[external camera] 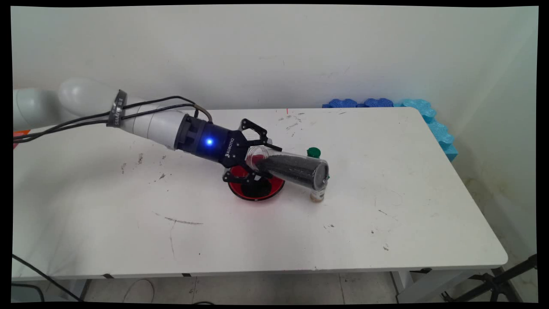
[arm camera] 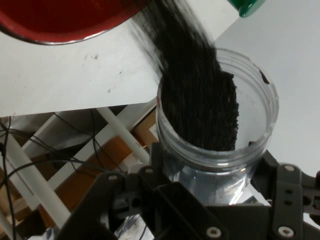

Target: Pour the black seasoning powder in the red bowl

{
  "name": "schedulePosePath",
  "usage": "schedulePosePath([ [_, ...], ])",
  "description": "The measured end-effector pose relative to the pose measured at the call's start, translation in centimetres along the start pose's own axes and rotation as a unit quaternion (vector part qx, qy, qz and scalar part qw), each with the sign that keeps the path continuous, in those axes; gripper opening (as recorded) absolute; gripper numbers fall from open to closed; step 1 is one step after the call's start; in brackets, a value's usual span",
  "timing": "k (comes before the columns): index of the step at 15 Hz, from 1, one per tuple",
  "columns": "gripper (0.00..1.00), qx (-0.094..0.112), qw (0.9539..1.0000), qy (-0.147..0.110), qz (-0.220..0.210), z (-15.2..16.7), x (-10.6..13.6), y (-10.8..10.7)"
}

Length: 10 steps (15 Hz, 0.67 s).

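Above red dish (external camera: 256, 189), end effector (external camera: 257, 159) gripping tilted jar (external camera: 291, 168)

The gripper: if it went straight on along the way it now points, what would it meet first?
The gripper, holding a tilted clear jar of black grains, points right and slightly down. The jar's far end would probably meet the small bottle first, though depth is unclear.

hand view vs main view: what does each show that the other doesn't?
Hand view only: black granules streaming out of the clear plastic jar's open mouth, and frame and cables beneath the table.

Main view only: blue foam pieces at the far right table corner, a small bottle beside the round red dish, the whole white table.

Both: the hand gripping the tilted jar, the red dish, the green cap.
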Motion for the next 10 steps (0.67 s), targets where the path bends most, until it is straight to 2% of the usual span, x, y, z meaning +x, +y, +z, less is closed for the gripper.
schedulePosePath([
  [10, 0.0, -0.011, 0.9998, 0.006, -0.016, 0.09, 0.11, -0.05],
])
